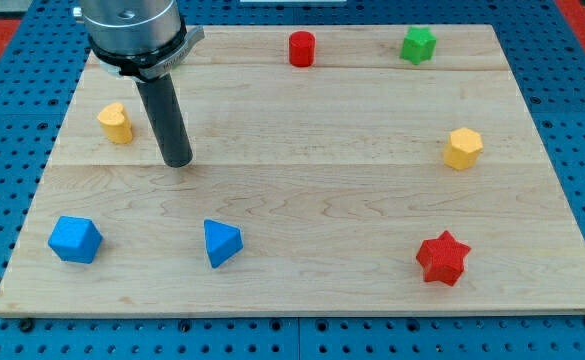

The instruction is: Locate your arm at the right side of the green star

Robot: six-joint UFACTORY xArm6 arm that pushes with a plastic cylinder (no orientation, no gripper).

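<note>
The green star (418, 45) sits near the view's top right on the wooden board (302, 190). My tip (177, 160) rests on the board in the left half, far to the left of the green star and lower in the view. It is just right of a yellow block (116, 122) and touches no block.
A red cylinder (302, 48) stands at the view's top middle. A yellow hexagonal block (463, 148) lies at the right. A red star (443, 258) is at the bottom right. A blue block (75, 239) and a blue triangular block (221, 242) lie at the bottom left.
</note>
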